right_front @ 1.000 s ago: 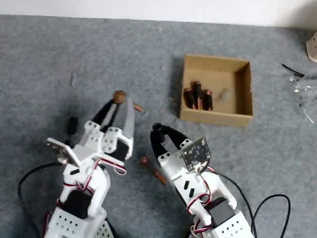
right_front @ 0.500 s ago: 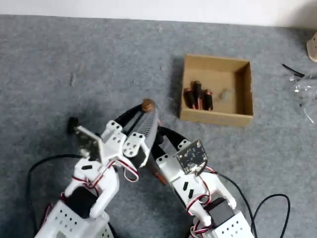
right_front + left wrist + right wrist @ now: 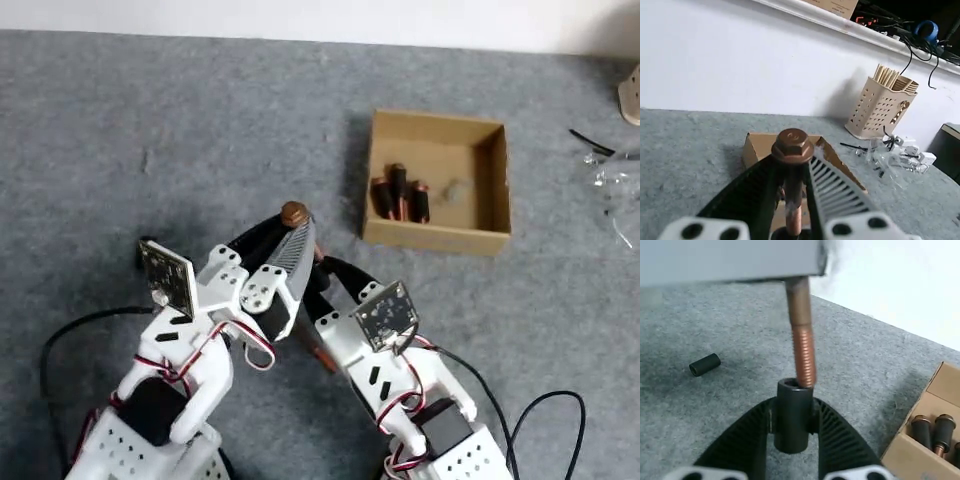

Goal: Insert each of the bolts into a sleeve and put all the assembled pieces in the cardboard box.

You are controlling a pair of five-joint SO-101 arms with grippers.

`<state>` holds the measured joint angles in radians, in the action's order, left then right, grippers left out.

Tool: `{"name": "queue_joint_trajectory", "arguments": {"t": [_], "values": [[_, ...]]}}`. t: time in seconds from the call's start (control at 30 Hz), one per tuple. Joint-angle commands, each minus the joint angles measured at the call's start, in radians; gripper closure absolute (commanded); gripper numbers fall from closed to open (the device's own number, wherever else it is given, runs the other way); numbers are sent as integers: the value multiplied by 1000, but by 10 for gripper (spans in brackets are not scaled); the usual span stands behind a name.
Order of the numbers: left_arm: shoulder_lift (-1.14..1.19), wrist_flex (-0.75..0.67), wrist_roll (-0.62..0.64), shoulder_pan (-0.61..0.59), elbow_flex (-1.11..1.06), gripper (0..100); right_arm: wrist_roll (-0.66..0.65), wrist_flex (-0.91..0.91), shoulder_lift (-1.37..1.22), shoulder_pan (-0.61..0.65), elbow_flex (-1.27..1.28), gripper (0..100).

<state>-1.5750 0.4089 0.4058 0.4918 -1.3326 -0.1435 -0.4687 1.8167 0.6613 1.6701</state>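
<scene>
Gripping a copper-coloured hex-head bolt (image 3: 792, 145) by the shank in the left gripper (image 3: 791, 167), jaws clamped, head uppermost. Gripping a black cylindrical sleeve (image 3: 792, 426) upright in the right gripper (image 3: 793, 412), jaws closed round it, at the middle of the grey carpeted table (image 3: 200, 120), towards its near edge. Noted: threaded tip of bolt at the rim of the sleeve mouth, off to one side, the thread exposed. Noted three assembled bolt-and-sleeve pieces (image 3: 400, 195) side by side in the open brown cardboard box (image 3: 437, 240), right of the middle, towards the far edge. Observed second black sleeve (image 3: 705, 364) lying on its side, well apart; second copper bolt (image 3: 322, 355) flat between the arms.
</scene>
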Motion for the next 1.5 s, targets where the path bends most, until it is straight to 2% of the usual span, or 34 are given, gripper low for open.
{"name": "queue_joint_trajectory", "arguments": {"t": [0.0,0.17,0.43,0.83,1.23,1.47], "values": [[-13,78,20,-10,93,996,-12,5,21,-27,107,993],[-13,91,41,-30,90,996,-12,5,21,-24,107,993],[-12,123,41,7,-5,996,-12,5,21,-24,105,993],[-12,5,41,15,-82,996,-12,1,19,27,110,993],[-8,-8,41,8,-70,996,-71,5,21,30,107,993],[213,-25,43,7,24,996,-72,2,21,27,108,993]]}}
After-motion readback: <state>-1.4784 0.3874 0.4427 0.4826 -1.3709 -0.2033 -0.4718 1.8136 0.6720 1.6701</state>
